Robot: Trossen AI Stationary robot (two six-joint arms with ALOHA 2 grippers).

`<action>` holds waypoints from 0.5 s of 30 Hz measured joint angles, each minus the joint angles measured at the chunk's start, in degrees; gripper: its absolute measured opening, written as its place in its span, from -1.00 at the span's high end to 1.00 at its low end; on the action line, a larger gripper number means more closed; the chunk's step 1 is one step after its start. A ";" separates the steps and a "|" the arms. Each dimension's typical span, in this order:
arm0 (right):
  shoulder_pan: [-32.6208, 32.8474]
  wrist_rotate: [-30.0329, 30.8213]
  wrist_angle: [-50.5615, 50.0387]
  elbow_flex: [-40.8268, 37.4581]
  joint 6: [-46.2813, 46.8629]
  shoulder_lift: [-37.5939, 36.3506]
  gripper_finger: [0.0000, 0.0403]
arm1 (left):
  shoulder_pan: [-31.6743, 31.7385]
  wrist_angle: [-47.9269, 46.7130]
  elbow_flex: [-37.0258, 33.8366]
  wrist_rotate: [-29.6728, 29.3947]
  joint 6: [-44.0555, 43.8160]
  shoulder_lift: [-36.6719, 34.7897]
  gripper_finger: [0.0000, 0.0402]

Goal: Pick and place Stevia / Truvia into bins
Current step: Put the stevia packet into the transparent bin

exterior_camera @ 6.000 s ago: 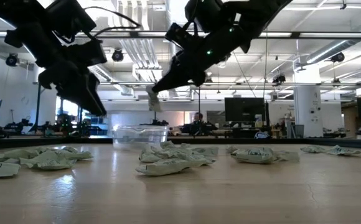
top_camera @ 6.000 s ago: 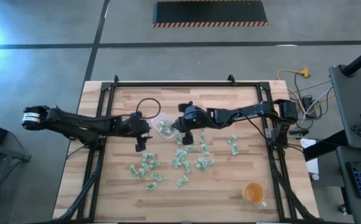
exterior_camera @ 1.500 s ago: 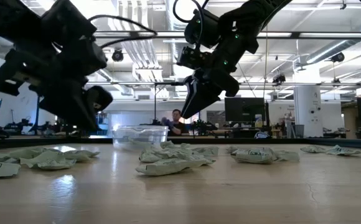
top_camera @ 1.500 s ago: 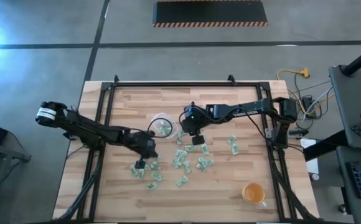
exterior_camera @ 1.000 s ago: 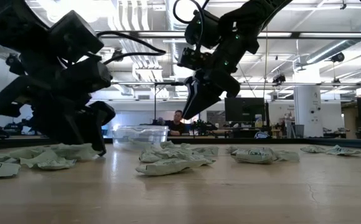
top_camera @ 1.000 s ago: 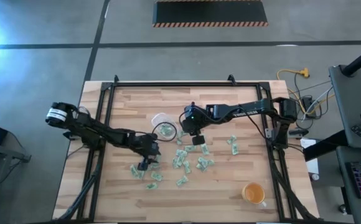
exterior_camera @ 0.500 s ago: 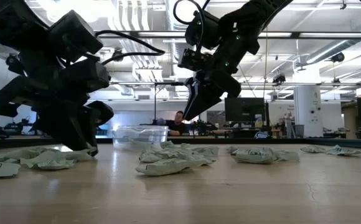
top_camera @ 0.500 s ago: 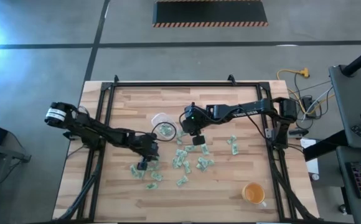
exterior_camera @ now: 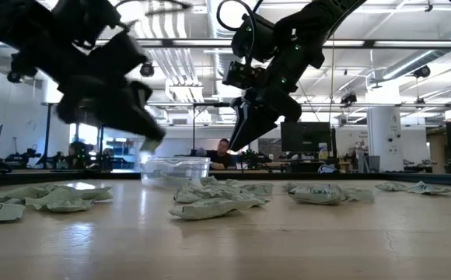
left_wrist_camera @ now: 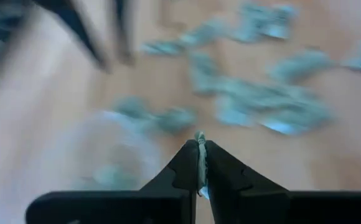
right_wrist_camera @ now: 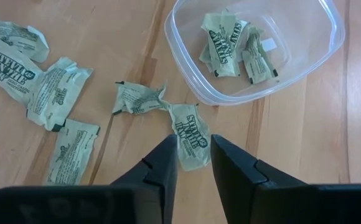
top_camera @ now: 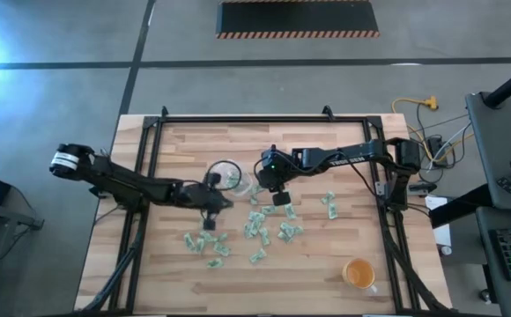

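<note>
Several pale green Stevia packets (top_camera: 257,231) lie scattered on the wooden table, also in the low view (exterior_camera: 210,207). The clear bin (top_camera: 230,177) stands far of them with several packets inside (right_wrist_camera: 230,43). My left gripper (top_camera: 209,222) hangs above the left part of the pile, shut on one packet (left_wrist_camera: 200,135). My right gripper (right_wrist_camera: 193,158) hovers open just right of the bin (right_wrist_camera: 255,56), low above the table (exterior_camera: 245,134). A packet (right_wrist_camera: 190,140) lies on the wood below the gap between its fingers. My left gripper pinches one packet between its two fingertips; the left wrist view shows only a thin pale edge (left_wrist_camera: 200,142) between them. The packet is lifted clear of the table. Which part of the packet the fingers have, blur hides.
An orange cup (top_camera: 359,275) stands near the table's front right corner. A black frame (top_camera: 264,119) runs along the far edge and both sides. Bare wood (top_camera: 159,264) lies at the near left. People and desks show in the room behind (exterior_camera: 224,152).
My left gripper was open and down among the left packets. It has shut on one, then risen quickly and swung toward the far edge and the bin. My right gripper has moved lower and opened a little.
</note>
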 joint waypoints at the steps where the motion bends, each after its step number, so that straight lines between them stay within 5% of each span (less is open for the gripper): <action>1: 0.00 -0.01 0.02 0.00 0.01 0.00 0.58 | -0.02 1.05 0.00 -3.01 1.61 -0.36 0.96; 6: 0.00 0.00 0.14 0.00 0.38 0.00 0.62 | 0.78 7.49 0.05 -11.98 10.40 -1.15 0.96; 15: 0.02 -0.01 -0.04 0.00 4.83 0.00 0.63 | 9.18 8.25 -0.31 -12.66 12.60 2.46 0.96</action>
